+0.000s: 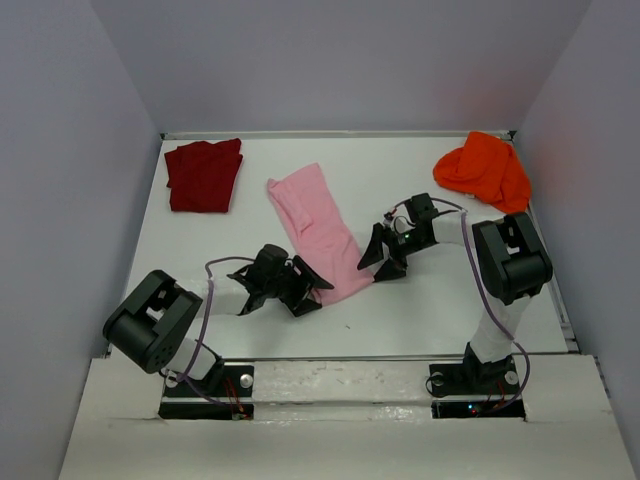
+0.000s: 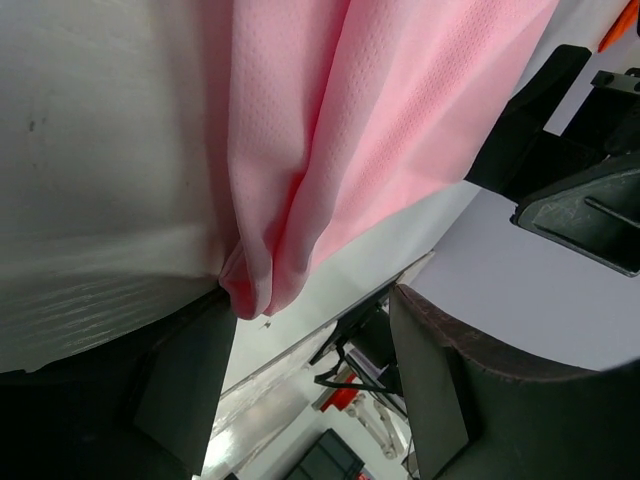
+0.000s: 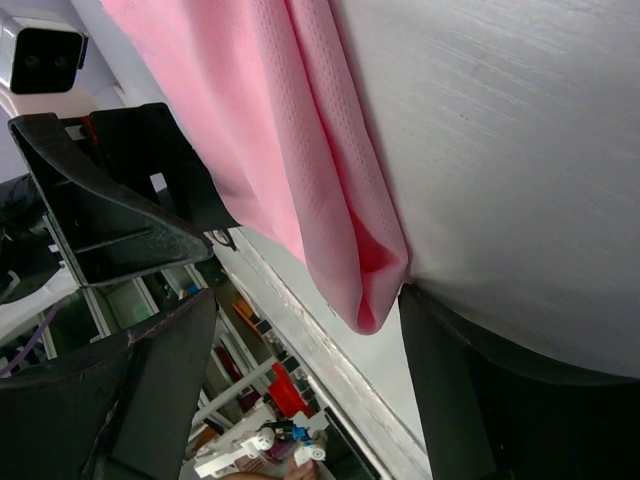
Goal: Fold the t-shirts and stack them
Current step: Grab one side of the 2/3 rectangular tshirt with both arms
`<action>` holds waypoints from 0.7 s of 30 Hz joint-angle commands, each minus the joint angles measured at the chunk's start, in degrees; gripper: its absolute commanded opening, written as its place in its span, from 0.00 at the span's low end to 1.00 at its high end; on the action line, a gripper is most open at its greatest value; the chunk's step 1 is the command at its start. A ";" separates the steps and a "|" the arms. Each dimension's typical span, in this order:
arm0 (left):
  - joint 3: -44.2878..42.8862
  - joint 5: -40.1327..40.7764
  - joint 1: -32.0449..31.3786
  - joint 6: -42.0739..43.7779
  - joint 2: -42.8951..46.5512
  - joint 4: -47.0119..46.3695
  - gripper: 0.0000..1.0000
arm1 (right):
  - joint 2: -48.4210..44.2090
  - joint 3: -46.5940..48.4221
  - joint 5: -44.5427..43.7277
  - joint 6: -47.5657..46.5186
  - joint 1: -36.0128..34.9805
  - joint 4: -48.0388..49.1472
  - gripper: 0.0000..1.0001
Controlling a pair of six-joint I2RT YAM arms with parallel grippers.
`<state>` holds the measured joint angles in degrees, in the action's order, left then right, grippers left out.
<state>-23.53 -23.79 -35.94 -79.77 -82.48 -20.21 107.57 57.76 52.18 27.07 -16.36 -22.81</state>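
The light pink t-shirt point(image 1: 315, 230) lies as a long folded strip in the middle of the table. My left gripper point(image 1: 305, 285) is open at its near left corner. My right gripper point(image 1: 385, 258) is open at its near right edge. In the left wrist view the pink shirt point(image 2: 380, 130) ends in a corner beside one finger of the open left gripper point(image 2: 300, 380). In the right wrist view the pink shirt point(image 3: 270, 130) ends beside one finger of the open right gripper point(image 3: 300, 380). The dark red t-shirt point(image 1: 204, 175) lies folded at the far left. The bright orange t-shirt point(image 1: 485, 170) is crumpled at the far right.
The white table point(image 1: 430, 310) is boxed in by grey walls on three sides, with a raised lip along its near edge. The two grippers face each other across the pink strip's near end, a short way apart.
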 commanded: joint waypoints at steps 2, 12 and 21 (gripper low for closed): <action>-0.47 2.08 -0.27 2.69 -2.16 2.98 0.76 | -1.40 -1.59 -2.17 0.26 -0.08 2.68 0.75; -0.47 1.29 -0.27 3.39 -2.86 3.16 0.60 | -0.52 -0.63 -2.17 0.35 -0.08 2.77 0.48; -1.08 0.68 -0.36 4.00 -4.44 3.07 0.53 | -0.17 -0.01 -2.00 0.62 -0.08 2.77 0.33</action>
<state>-24.05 -24.38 -35.99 -77.97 -84.82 -20.38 107.50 56.21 49.95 27.94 -16.36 -21.69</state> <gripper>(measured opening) 0.545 0.337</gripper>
